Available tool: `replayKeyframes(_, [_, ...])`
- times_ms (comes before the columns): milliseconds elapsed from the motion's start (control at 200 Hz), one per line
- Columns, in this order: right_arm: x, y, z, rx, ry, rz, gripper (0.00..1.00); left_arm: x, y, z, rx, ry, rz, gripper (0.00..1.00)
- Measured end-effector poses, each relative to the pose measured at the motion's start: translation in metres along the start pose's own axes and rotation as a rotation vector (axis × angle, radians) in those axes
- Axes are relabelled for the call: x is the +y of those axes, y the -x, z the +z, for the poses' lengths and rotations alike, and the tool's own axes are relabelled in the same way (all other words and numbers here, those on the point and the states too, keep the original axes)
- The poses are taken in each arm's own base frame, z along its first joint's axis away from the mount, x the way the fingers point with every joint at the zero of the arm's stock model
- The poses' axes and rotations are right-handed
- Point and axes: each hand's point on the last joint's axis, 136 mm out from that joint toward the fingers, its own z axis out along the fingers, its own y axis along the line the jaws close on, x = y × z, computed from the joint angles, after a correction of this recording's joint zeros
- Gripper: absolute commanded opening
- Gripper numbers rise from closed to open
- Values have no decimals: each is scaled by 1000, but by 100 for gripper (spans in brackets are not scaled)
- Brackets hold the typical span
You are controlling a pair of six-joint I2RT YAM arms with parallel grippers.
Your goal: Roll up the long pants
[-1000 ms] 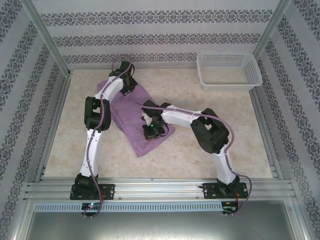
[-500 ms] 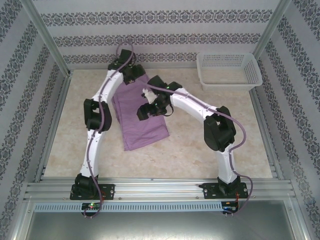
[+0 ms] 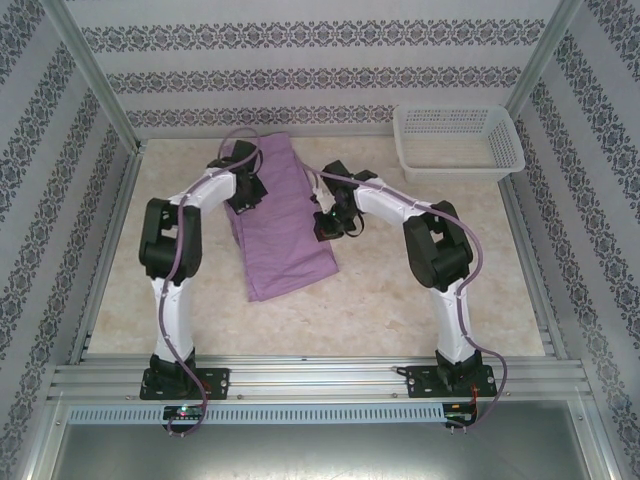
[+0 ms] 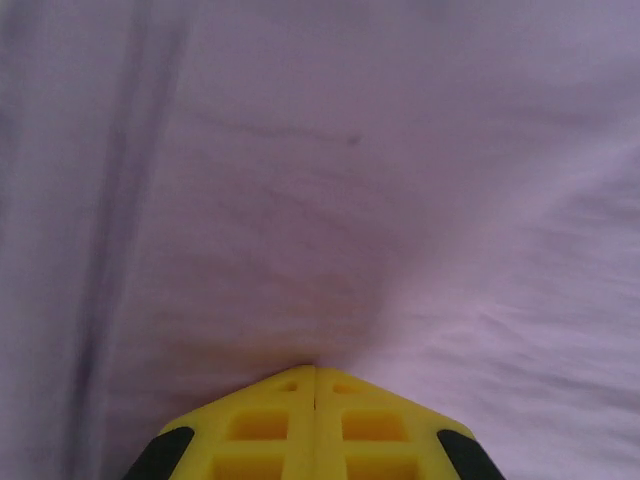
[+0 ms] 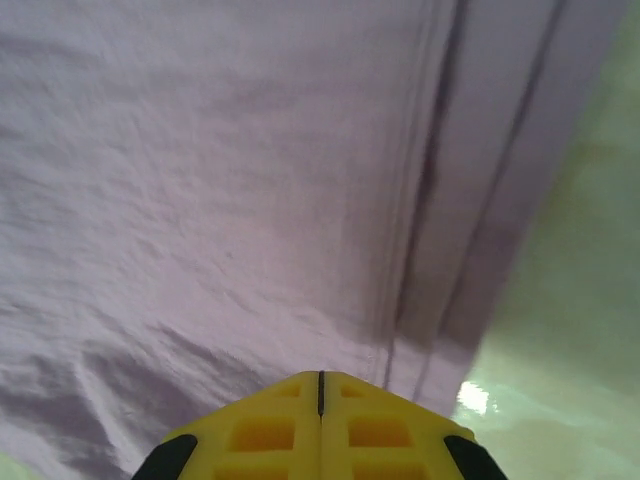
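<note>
The long pants (image 3: 285,235) lie flat as a long lilac strip running from the back wall toward the table's middle. My left gripper (image 3: 244,196) sits at the strip's left edge, and its yellow fingers (image 4: 270,420) are pressed together. In the left wrist view its tips (image 4: 315,370) hover just over the lilac fabric (image 4: 400,150), with nothing showing between them. My right gripper (image 3: 327,224) is at the strip's right edge, also shut. In the right wrist view its tips (image 5: 320,375) hover over the cloth (image 5: 200,180) beside the edge seams (image 5: 430,250).
A white mesh basket (image 3: 458,140) stands at the back right corner. Beige tabletop (image 3: 420,290) lies bare to the right of the pants and also in front of them. Metal frame rails border the table on every side. Glossy table surface (image 5: 580,300) shows beside the cloth edge.
The pants went from a slanted, bent strip to a straighter one reaching the back wall. My left gripper came back to the left edge. My right gripper shifted right to the right edge.
</note>
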Motion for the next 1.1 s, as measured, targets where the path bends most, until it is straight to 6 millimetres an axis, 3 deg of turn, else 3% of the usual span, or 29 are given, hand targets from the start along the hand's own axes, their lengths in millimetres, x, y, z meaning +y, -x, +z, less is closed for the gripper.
replayKeyframes(170, [8,-24,24,47,12,5,0,-50,34,0,-70,-94,7,0])
replayKeyframes(285, [18,-28,28,34,26,1,0,-61,34,24,-54,-96,17,0])
replayKeyframes(545, [58,-39,42,44,45,-72,1,-96,43,28,-56,-171,44,0])
replayKeyframes(590, [63,-39,42,43,42,-91,17,-99,45,29,-59,-176,49,0])
replayKeyframes(630, [65,-38,40,39,24,-105,61,-100,46,30,-59,-176,53,0])
replayKeyframes(660, [66,-36,38,34,14,-122,77,-101,46,31,-59,-175,56,0])
replayKeyframes(764, [64,-23,27,3,-39,-173,92,-102,49,28,-64,-176,71,0])
replayKeyframes(799, [62,-17,22,-11,-55,-187,94,-102,50,26,-70,-176,77,16])
replayKeyframes(819, [60,-14,19,-19,-67,-194,94,-101,52,26,-72,-175,76,32])
replayKeyframes(859, [57,-6,13,-44,-91,-213,94,-101,55,21,-85,-176,86,78])
replayKeyframes(884, [54,-3,8,-58,-108,-229,93,-101,57,18,-92,-177,90,97])
replayKeyframes(994, [50,10,-21,-135,-181,-299,86,-101,79,-22,-163,-186,109,100])
replayKeyframes(1099, [62,26,-63,-272,-234,-394,98,-94,108,-91,-273,-202,110,100])
